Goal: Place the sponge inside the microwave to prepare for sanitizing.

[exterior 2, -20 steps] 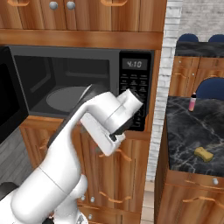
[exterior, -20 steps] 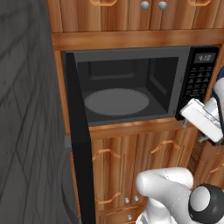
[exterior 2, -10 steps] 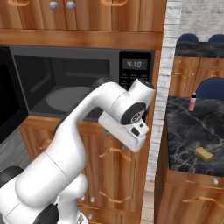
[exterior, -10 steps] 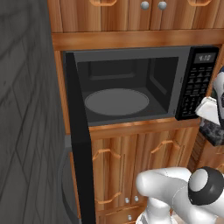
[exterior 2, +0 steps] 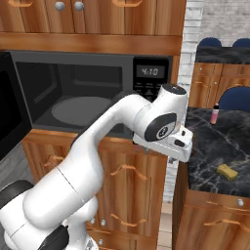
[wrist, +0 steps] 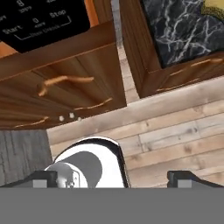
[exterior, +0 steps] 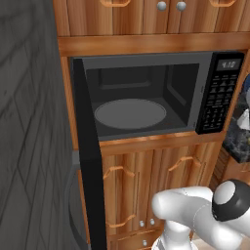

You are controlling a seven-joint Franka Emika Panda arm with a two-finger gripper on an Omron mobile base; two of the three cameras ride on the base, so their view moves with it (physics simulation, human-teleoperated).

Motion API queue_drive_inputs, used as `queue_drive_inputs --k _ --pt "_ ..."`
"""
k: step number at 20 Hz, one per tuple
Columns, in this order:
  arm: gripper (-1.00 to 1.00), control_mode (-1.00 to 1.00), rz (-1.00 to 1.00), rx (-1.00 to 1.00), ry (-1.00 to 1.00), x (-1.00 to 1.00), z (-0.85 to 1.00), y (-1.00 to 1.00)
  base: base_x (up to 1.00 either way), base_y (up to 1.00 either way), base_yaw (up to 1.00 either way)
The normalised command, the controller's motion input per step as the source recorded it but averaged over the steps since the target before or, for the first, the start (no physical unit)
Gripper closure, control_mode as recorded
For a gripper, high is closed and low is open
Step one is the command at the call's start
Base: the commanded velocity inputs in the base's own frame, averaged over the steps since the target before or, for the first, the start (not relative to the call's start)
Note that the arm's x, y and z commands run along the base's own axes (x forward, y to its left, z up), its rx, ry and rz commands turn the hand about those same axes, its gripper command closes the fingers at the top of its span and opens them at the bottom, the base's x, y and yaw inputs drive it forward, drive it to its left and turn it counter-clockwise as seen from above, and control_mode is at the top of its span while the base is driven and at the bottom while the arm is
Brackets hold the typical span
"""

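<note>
The black microwave [exterior: 146, 97] stands open, its dark door [exterior: 90, 161] swung out to the left, and the grey turntable [exterior: 130, 113] is bare. The yellow sponge [exterior 2: 227, 171] lies on the dark marble counter [exterior 2: 215, 146] to the right of the microwave; a corner of the sponge [wrist: 214, 6] shows at the top right of the hand view. My gripper [exterior 2: 180, 146] hangs between the keypad [exterior 2: 146, 88] and the counter's left edge, left of the sponge and above it. The gripper [wrist: 113, 179] is open, its fingertips [wrist: 43, 177] wide apart with nothing between them.
A small pink bottle [exterior 2: 215, 113] stands at the back of the counter, with blue chair backs [exterior 2: 234, 100] behind it. Wooden cabinets with curved handles [exterior: 183, 161] sit under the microwave and under the counter. A grey wall [exterior: 29, 122] closes the left side.
The hand has swung right, from in front of the keypad over to the counter's left edge, and has turned to look down. Microwave and sponge have not moved.
</note>
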Motion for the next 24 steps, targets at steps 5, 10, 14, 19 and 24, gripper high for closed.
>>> queue_drive_inputs --k 5,10,14,19,24 --pt "-1.00 -1.00 0.24 -0.31 -0.06 0.06 0.00 -0.70 0.00 0.00 0.00" --pt "-1.00 -1.00 0.22 -0.42 0.05 0.28 -0.01 -0.60 0.00 0.00 0.00" --pt "-1.00 -1.00 0.01 -0.11 0.20 0.52 -0.18 -0.61 0.00 0.00 0.00" --pt "-1.00 -1.00 0.01 0.07 0.10 0.66 -0.03 -0.67 0.00 0.00 0.00" --pt "-1.00 -1.00 0.13 0.33 0.00 0.52 0.00 -0.75 0.00 0.00 0.00"
